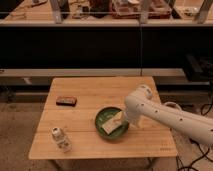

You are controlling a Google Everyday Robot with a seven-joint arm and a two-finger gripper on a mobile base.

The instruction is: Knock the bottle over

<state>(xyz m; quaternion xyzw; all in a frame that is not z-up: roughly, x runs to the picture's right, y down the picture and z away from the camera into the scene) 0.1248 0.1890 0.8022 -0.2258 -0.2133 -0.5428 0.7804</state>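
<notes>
The white arm runs from the 4 o'clock edge toward the middle. It bends at a round joint. From there the gripper points down toward 7 o'clock, just below the middle.

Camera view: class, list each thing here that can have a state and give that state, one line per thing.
bottle: at the front left of the table, nothing touching it; cannot tell whether upright or toppled.
green bowl: open side up, mid-table.
gripper: over the green bowl, apart from the bottle.
dark flat object: lying flat, back left.
</notes>
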